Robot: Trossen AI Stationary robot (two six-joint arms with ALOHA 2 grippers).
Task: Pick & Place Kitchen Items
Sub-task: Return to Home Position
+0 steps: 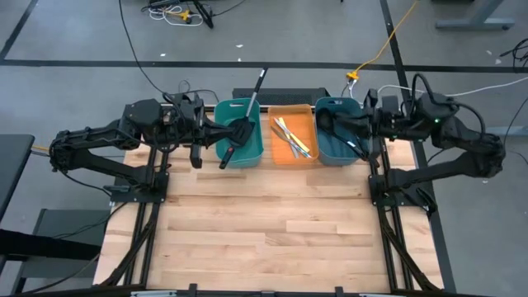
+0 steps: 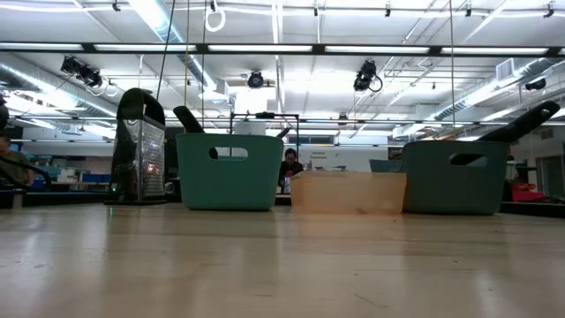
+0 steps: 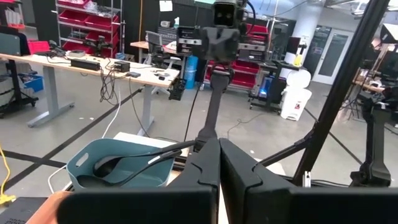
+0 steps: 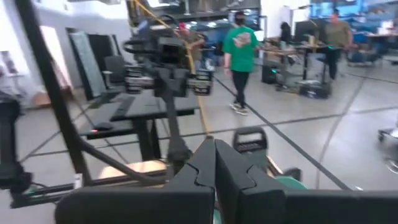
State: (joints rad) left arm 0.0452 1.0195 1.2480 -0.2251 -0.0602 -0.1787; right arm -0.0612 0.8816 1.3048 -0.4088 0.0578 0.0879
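Note:
Three bins stand in a row at the table's far edge. The left teal bin (image 1: 239, 140) holds a black spatula (image 1: 257, 89) that leans on the far rim, handle sticking out. The orange bin (image 1: 294, 139) holds thin yellow, white and teal sticks (image 1: 290, 136). The right teal bin (image 1: 338, 142) holds black ladles (image 3: 118, 169), and one handle (image 2: 530, 122) juts over the rim. My left gripper (image 1: 250, 130) hovers level above the left bin, shut and with nothing in it (image 3: 219, 155). My right gripper (image 1: 323, 122) hovers level above the right bin, shut and with nothing in it (image 4: 214, 155). The two grippers face each other.
A metal box grater (image 2: 141, 146) stands left of the left teal bin. The bare wooden tabletop (image 1: 264, 223) stretches from the bins to the near edge. Both arms' frames (image 1: 140, 190) flank the table's sides. People walk in the room beyond the table.

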